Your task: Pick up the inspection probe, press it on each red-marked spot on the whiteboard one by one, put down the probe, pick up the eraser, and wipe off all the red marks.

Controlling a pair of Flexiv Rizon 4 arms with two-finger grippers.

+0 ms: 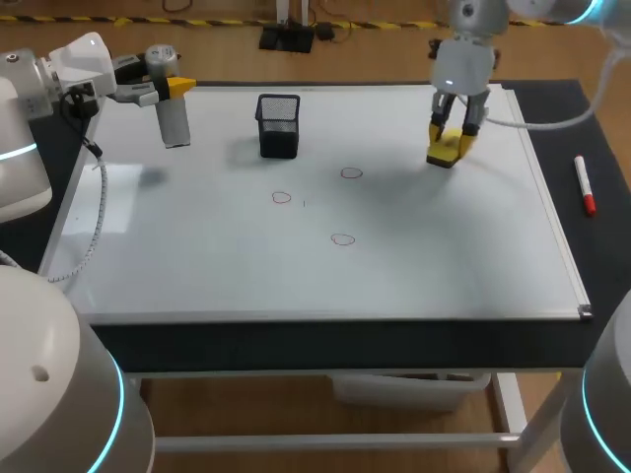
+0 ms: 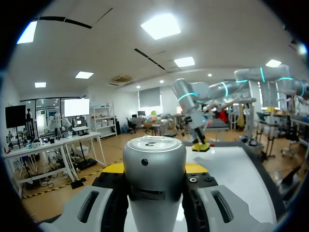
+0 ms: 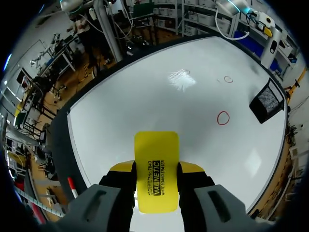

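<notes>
Eraser [image 3: 156,164], yellow slab, clamped in R tool [image 1: 454,136]; L tool [image 1: 170,89] grips cyl. probe [image 1: 175,123].

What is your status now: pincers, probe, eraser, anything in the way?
Left pincer shut on the probe, at the whiteboard's far left corner. Right pincer shut on the eraser. Three red marks unwiped. Mesh cup stands near them.

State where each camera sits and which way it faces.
Head view: fixed above and behind, looking down on the whiteboard; both arms show, left tool holding the probe, right tool the eraser.
Left wrist view: on the left wrist, facing level across the whiteboard; its tool grips the probe.
Right wrist view: on the right wrist, facing down at the whiteboard; its tool grips the eraser.
Shared: head and right wrist views both show the mesh cup and red circles.
</notes>
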